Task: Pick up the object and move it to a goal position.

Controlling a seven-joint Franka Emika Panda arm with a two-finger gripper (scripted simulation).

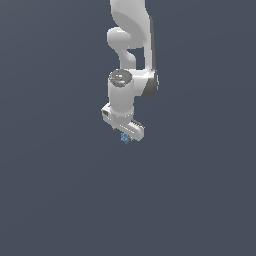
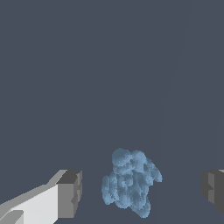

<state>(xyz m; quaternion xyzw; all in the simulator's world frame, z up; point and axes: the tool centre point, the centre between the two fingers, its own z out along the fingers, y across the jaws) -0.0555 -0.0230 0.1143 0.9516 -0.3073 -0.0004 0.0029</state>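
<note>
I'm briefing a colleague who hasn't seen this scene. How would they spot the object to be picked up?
Follow the white arm down to its hand. Between the open fingers sits the object, a tiny light-blue, bumpy lump. It is the only coloured thing against the plain dark-grey background.

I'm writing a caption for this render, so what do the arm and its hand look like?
The arm is glossy white with rounded, bulbous links, dark grey seams at the joints and a grey cap with a small reddish mark. Its hand is a white boxy bar; the wrist view shows blocky fingers with dark grey pads. No cables show.
</note>
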